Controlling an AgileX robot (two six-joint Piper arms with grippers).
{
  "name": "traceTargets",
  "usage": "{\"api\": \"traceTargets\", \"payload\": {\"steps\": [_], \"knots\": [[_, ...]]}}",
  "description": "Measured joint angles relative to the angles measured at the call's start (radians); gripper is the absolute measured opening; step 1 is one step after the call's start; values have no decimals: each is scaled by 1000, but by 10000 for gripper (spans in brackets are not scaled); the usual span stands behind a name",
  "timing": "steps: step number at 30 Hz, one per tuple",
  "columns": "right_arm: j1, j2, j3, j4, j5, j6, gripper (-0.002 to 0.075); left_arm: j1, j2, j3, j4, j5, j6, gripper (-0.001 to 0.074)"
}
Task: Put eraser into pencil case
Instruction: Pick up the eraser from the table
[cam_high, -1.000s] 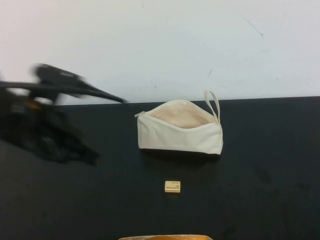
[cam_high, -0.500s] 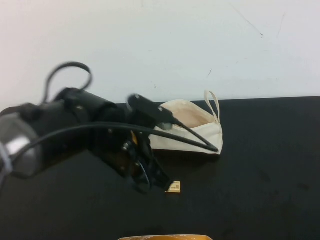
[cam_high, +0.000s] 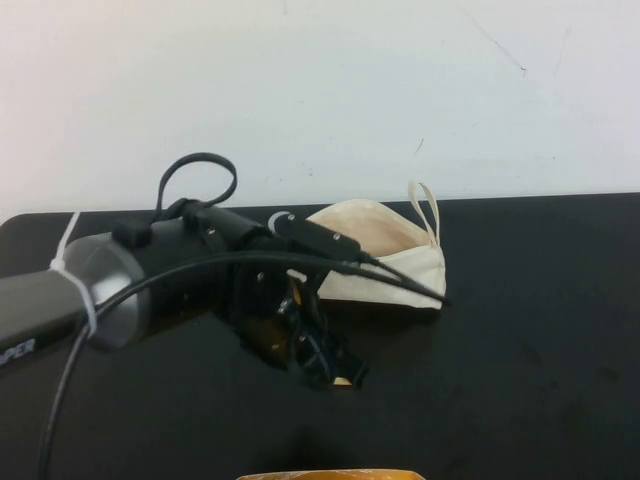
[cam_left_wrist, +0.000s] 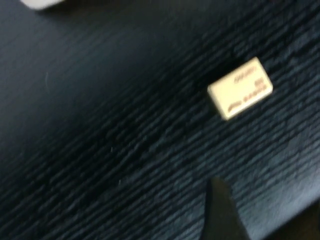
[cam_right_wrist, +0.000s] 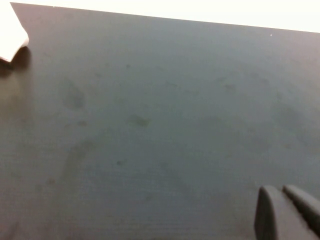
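Observation:
The tan-yellow eraser (cam_left_wrist: 241, 89) lies flat on the black table, clear in the left wrist view. In the high view only a sliver of it (cam_high: 343, 381) shows under my left gripper (cam_high: 326, 366). The left gripper (cam_left_wrist: 270, 220) hangs just above and beside the eraser, open and empty, with one dark finger (cam_left_wrist: 220, 210) in view. The cream-white pencil case (cam_high: 392, 248) stands behind it, unzipped, with its left part hidden by my arm. My right gripper (cam_right_wrist: 280, 192) is shut and empty over bare table, out of the high view.
The black table top (cam_high: 520, 340) ends at a white wall behind. An orange-tan object (cam_high: 330, 475) pokes in at the front edge. A pale corner, probably of the pencil case (cam_right_wrist: 11, 37), shows in the right wrist view.
My left arm has swung in from the far left to the table's middle and lowered its gripper over the eraser, now almost covering it. The pencil case and eraser have not moved.

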Motion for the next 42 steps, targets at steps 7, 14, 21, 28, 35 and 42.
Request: {"api": "traceTargets", "payload": {"steps": [7,14,21,28,35,42], "knots": [[0,0,0,0,0,0,-1,-18,90,-112,-48,2,-7,379],[0,0,0,0,0,0,-1,-64,221,-211,24,59,-91,452],[0,0,0,0,0,0,-1,-54,258,-227,113,41,-229,470],[0,0,0,0,0,0,-1,-54,299,-234,93,16,-237,471],[0,0,0,0,0,0,-1,-54,324,-236,86,35,-237,457],[0,0,0,0,0,0,-1,-54,324,-240,86,43,-234,299]]}}
